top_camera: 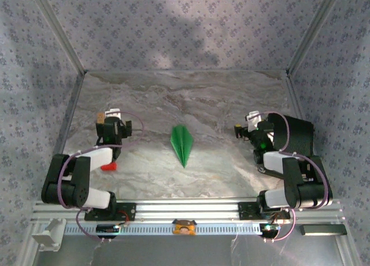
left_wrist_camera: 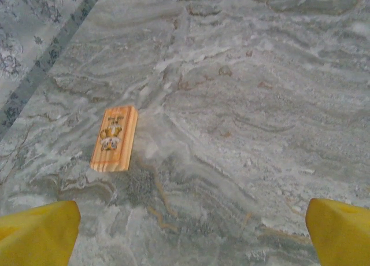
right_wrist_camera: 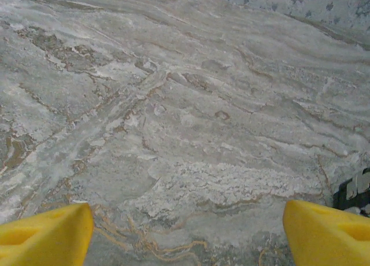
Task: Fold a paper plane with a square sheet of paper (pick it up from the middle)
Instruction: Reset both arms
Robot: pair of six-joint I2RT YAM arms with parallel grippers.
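The paper plane [top_camera: 181,144], a slim bright green dart with a centre crease, lies flat mid-table, its point toward the arms. It is the square sheet of paper in folded form. My left gripper [top_camera: 110,117] hovers well left of it. In the left wrist view the left gripper [left_wrist_camera: 191,234] is open, its yellow fingertips [left_wrist_camera: 40,231] wide apart over bare marble. My right gripper [top_camera: 245,126] sits well right of the plane. In the right wrist view the right gripper [right_wrist_camera: 188,234] is open too, with nothing between its fingers.
A small wooden block [left_wrist_camera: 114,139] with a printed picture lies ahead and left of the left gripper. A small red block [top_camera: 108,166] rests by the left arm. Patterned walls enclose the marble table [top_camera: 219,98] on three sides. A dark flat object [top_camera: 322,229] lies at the near right.
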